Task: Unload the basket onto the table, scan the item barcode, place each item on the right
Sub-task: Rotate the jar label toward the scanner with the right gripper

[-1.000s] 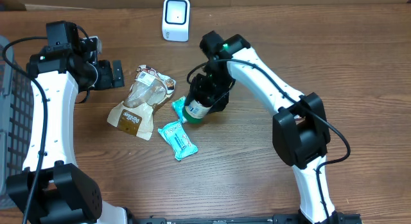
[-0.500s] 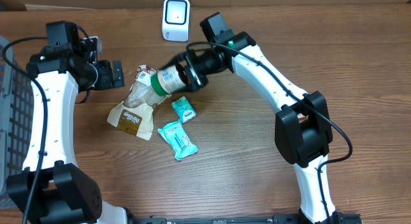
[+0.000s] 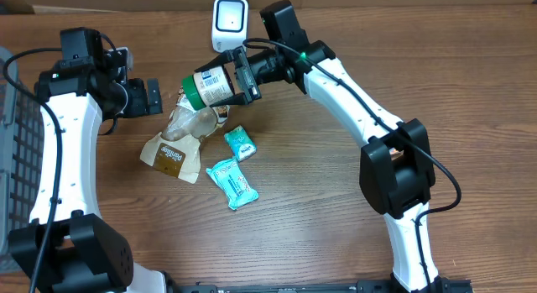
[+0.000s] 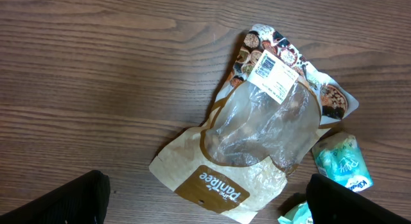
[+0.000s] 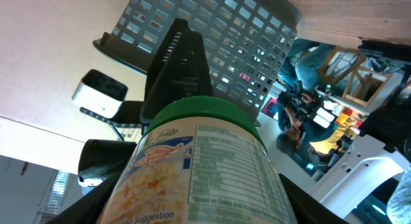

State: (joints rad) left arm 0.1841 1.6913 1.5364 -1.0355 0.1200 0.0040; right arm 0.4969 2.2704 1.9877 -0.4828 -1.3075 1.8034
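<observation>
The item is a jar with a green lid (image 3: 210, 83) and a printed label (image 5: 205, 166). My right gripper (image 3: 244, 75) is shut on its body and holds it sideways above the table, lid pointing left, just below and left of the white barcode scanner (image 3: 229, 24). In the right wrist view the jar fills the gap between the dark fingers (image 5: 87, 201), with the nutrition panel facing the camera. My left gripper (image 3: 153, 97) hangs open over a brown-and-clear snack bag (image 4: 257, 134), and its fingertips (image 4: 58, 201) hold nothing.
The snack bag (image 3: 180, 133) lies left of centre. Two teal packets (image 3: 240, 143) (image 3: 232, 182) rest on the wood below the jar. A dark mesh basket (image 3: 13, 133) stands at the far left edge.
The right arm lifted the jar off the table by the teal packets and swung it up and left toward the scanner. The left arm has not moved.
</observation>
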